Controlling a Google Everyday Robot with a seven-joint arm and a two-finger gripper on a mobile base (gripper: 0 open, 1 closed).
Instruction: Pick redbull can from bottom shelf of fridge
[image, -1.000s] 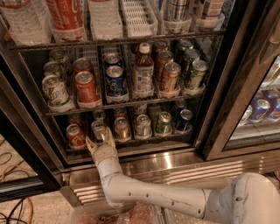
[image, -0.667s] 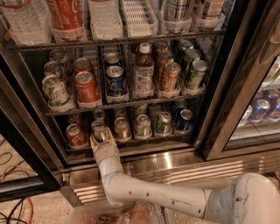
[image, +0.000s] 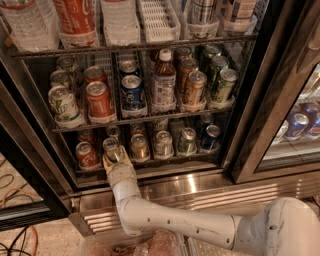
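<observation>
Redbull can (image: 111, 147) stands at the front edge of the bottom shelf (image: 170, 161), second lane from the left corner, between a red can (image: 86, 154) and a gold can (image: 139, 146). My fingers have closed on the can in the last second. My gripper (image: 116, 161) stays at the can's foot, so I judge the grasp is settling and the lift is not begun. Front row, counted: six cans, namely one redbull, one red, one gold, one silver can (image: 163, 143), one green can (image: 187, 140) and one blue can (image: 211, 137).
</observation>
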